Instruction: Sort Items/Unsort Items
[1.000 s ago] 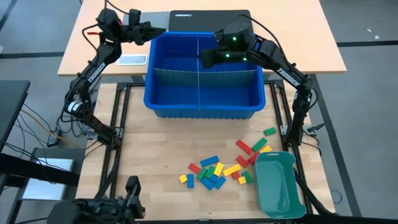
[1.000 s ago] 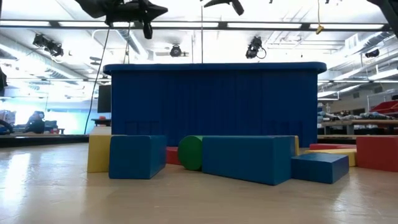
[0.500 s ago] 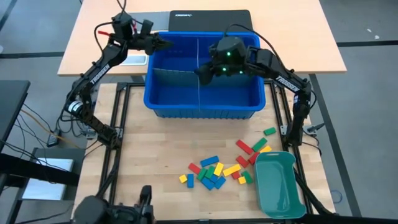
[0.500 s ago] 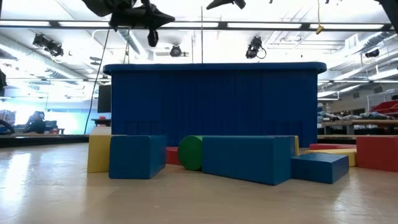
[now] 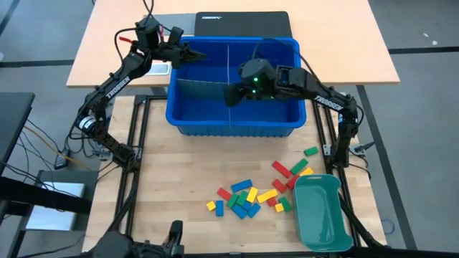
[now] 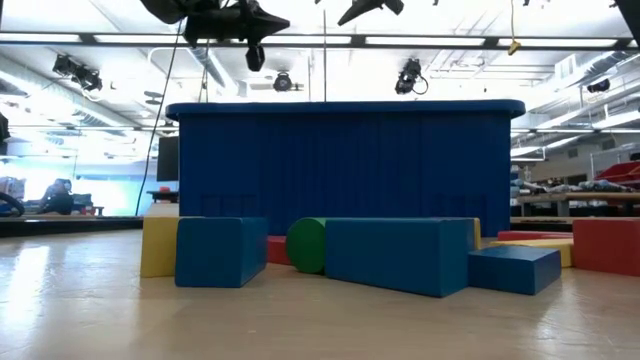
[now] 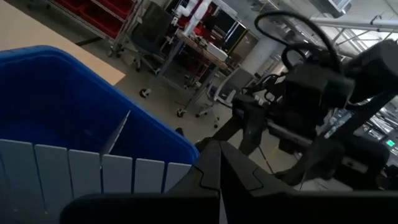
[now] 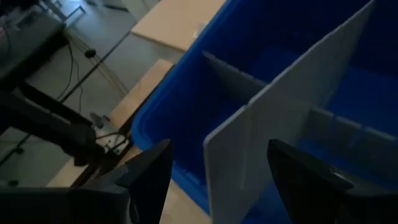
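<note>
We see the right gripper (image 5: 231, 95), jaws spread, over the grey slotted divider (image 5: 229, 80) in the deep blue plastic bin (image 5: 233, 122); the left gripper (image 5: 199, 54), jaws pressed together, hovers over its far-left corner. The small coloured toy blocks (image 5: 251, 193) lie scattered on the wooden table (image 5: 172, 172) beside the teal-green oblong plastic tray (image 5: 321, 213).

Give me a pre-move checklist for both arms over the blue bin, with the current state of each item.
1. Right gripper open: ok, its fingers stand apart on either side of the grey divider's edge.
2. Right gripper empty: ok, no block between the fingers.
3. Left gripper shut: ok, fingers together, at the blue bin's far left corner.
4. Left gripper carrying a block: no, nothing visible at the tips.
5. Blocks left to sort: not ok, the pile lies on the table beside the teal tray.
6. Bin compartments holding blocks: cannot tell; none shows in the parts in view.
</note>
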Motion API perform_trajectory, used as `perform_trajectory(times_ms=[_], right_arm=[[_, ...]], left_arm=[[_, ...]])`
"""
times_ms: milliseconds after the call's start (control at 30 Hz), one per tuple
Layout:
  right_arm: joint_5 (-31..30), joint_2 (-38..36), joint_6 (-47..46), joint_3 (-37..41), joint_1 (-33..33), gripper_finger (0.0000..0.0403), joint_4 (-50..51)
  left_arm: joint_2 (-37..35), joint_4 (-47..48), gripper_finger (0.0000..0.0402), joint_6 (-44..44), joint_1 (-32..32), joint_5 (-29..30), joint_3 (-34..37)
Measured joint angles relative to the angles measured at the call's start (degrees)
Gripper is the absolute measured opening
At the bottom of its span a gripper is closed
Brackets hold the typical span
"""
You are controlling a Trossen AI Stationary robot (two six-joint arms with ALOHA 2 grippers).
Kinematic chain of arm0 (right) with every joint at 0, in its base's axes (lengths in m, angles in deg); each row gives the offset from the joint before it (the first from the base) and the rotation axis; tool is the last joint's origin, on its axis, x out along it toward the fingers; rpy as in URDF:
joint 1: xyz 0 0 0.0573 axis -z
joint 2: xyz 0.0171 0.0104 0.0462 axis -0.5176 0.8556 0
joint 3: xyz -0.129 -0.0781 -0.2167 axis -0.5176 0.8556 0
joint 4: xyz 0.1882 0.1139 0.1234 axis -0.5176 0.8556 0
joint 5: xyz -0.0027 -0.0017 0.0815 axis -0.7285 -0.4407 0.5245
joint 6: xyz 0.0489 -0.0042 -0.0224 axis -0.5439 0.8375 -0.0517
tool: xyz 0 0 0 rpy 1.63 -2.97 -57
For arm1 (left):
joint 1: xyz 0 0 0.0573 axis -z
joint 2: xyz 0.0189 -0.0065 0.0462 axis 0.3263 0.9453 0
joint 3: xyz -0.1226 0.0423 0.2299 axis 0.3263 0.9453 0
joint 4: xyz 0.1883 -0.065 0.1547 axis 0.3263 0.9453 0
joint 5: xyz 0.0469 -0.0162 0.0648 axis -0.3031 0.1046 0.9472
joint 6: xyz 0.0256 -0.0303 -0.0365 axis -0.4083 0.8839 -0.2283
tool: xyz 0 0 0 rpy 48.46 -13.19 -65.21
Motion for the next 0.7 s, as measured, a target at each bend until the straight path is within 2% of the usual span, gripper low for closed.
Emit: perform_trajectory(times_ms=[200,333,467,700], right_arm=[[0.2,0.0,-2.8,5.8,0.4,0.0257,-4.8],[0.4,0.1,-5.9,8.9,1.7,0.0223,-5.6],[0.1,-0.1,-5.9,11.3,2.9,0.0164,-7.5],[-2.5,0.0,-5.6,14.9,4.5,0.0027,-11.6]], left_arm=[[0.0,0.3,0.0005,0.0,0.1,0.0,0.0],[0.0,0.3,0.0005,0.0,0.1,0.0,0.0],[0.0,0.3,0.0005,0.2,0.1,0.0,0.0],[0.0,0.3,0.0005,0.2,0.1,0.0,0.0]])
